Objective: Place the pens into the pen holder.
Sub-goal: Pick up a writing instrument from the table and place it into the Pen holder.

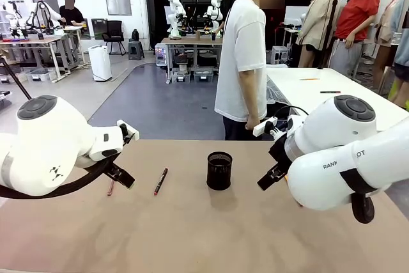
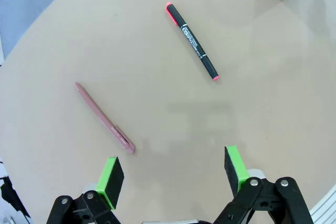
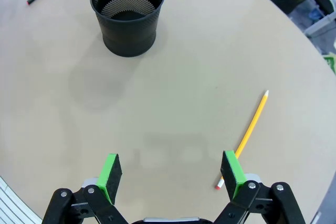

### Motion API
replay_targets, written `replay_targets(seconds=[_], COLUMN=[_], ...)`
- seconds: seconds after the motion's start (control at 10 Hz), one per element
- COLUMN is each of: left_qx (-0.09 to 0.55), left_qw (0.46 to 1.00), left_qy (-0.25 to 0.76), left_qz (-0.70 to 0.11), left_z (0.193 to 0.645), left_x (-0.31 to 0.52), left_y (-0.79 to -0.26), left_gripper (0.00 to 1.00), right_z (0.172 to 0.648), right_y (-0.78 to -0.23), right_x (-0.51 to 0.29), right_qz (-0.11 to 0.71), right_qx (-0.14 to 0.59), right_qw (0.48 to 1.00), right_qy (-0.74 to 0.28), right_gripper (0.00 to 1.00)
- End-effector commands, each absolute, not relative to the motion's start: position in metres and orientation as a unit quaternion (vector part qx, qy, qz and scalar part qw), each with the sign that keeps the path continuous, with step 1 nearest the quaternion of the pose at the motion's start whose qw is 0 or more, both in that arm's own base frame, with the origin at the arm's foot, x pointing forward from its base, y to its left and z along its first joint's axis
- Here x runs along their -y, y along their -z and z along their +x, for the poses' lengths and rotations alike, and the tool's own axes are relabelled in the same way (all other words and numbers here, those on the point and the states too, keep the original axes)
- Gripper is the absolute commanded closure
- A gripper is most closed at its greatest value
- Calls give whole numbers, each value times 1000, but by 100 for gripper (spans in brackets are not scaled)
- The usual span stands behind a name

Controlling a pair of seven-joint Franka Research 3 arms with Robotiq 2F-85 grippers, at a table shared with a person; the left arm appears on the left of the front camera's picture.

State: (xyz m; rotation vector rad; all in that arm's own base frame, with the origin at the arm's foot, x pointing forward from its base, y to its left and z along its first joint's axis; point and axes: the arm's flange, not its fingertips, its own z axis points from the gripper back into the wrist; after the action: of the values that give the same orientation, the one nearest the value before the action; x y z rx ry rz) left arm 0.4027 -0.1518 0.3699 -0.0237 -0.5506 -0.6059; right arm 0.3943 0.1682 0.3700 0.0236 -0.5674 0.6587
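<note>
The tan table (image 1: 192, 241) carries a pen holder (image 1: 219, 171), dark pen (image 1: 160, 181), pinkish pen (image 2: 105, 117) and yellow pencil (image 3: 249, 127).

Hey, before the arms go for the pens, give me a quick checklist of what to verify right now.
1. Left gripper open and empty: ok.
2. Right gripper open and empty: ok.
3. Pen holder upright, mouth unobstructed: ok.
4. Pinkish pen and dark pen lying flat, apart from each other: ok.
5. Pencil centred in the right gripper's opening: not ok, it lies off to one side.
</note>
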Motion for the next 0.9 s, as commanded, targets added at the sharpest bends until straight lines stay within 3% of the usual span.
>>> replay_targets(seconds=[0.0,0.4,0.8], left_qx=[259,218,224], left_qw=[911,903,905], left_qy=[321,363,358], left_qz=[3,-70,-49], left_z=[401,402,396], left_x=[148,135,151], left_y=[-370,-389,-382], left_gripper=[0,0,0], right_z=[392,387,393], right_y=[-373,-388,-384], right_x=[-164,-170,-147], right_qz=[-17,-109,-74], right_qx=[270,254,261], right_qw=[909,912,908], right_qy=[-316,-304,-319], right_gripper=[0,0,0])
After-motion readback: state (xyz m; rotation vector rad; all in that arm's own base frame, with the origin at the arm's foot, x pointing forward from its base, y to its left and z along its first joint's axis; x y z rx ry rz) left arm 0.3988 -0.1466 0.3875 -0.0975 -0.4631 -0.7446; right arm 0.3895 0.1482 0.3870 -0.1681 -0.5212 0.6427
